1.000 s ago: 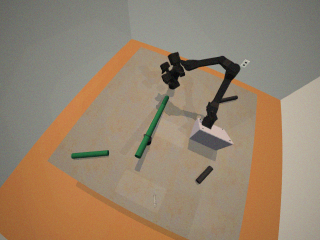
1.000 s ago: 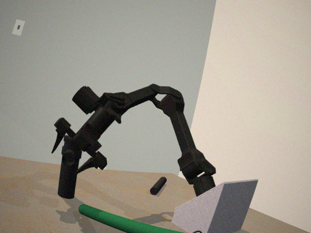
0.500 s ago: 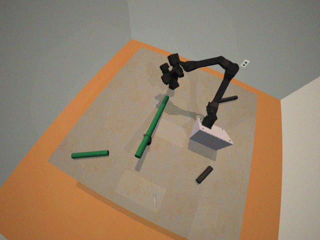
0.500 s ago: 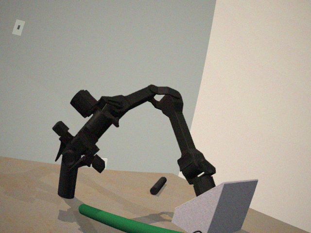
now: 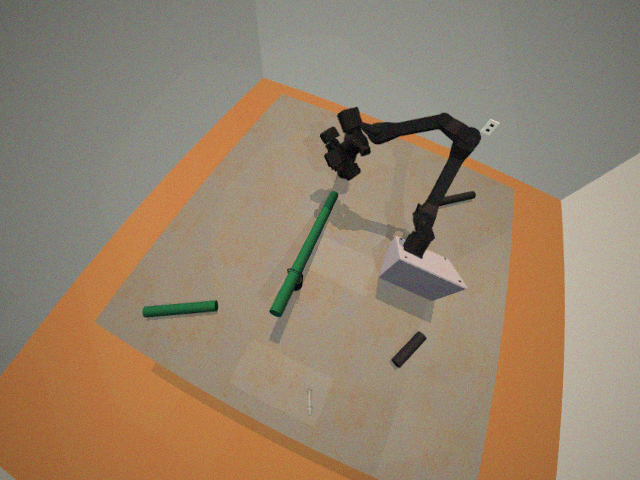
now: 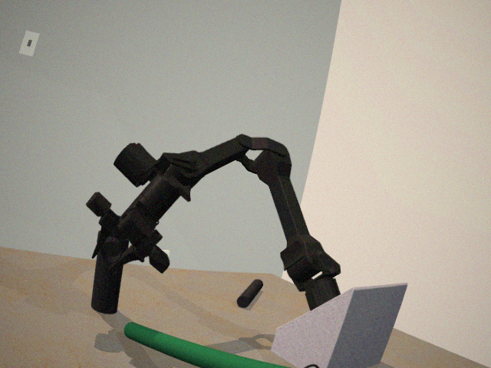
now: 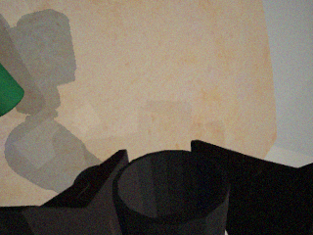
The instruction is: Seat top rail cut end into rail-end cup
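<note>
The green top rail (image 5: pixel 310 245) (image 6: pixel 205 356) passes through the dark loop cap (image 5: pixel 298 281); its far end (image 7: pixel 9 93) is bare and stands clear of the cup. The big dark post (image 6: pixel 106 287) is upright, its top and brace band hidden by the gripper in the exterior view. My gripper (image 5: pixel 342 161) (image 6: pixel 110 254) (image 7: pixel 159 152) is shut on the dark rail-end cup (image 7: pixel 171 196) near the post top. The cup's round open mouth shows empty between the fingers in the wrist view. The band's exact height is hidden.
A short green rod (image 5: pixel 179 308) lies at the left. A short dark rod (image 5: pixel 408 349) lies at the front right, another dark rod (image 5: pixel 457 198) (image 6: pixel 249 293) behind the arm. A pale wedge block (image 5: pixel 421 276) (image 6: pixel 367 328) stands by the arm's base. A thin white pin (image 5: pixel 309 401) lies in front.
</note>
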Robot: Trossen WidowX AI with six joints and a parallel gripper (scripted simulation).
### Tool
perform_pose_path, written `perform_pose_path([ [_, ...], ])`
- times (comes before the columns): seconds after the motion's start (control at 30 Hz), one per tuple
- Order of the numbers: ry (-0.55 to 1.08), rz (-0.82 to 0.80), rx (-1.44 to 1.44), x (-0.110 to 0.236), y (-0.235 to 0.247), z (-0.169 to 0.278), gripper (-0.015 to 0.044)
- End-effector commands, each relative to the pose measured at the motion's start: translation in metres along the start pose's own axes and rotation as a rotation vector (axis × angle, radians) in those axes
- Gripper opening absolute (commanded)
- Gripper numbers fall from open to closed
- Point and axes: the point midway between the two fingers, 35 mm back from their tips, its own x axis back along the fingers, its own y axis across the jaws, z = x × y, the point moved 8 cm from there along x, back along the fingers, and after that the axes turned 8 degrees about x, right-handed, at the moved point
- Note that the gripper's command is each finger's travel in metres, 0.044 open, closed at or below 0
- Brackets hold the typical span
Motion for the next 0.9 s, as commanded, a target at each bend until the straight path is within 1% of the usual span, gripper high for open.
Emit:
perform_pose_path([
  [0.0,-0.02,0.001,0.038,0.001,0.004,0.0,0.0],
  [0.87,-0.143,0.018,0.255,0.012,0.024,0.011,0.0],
])
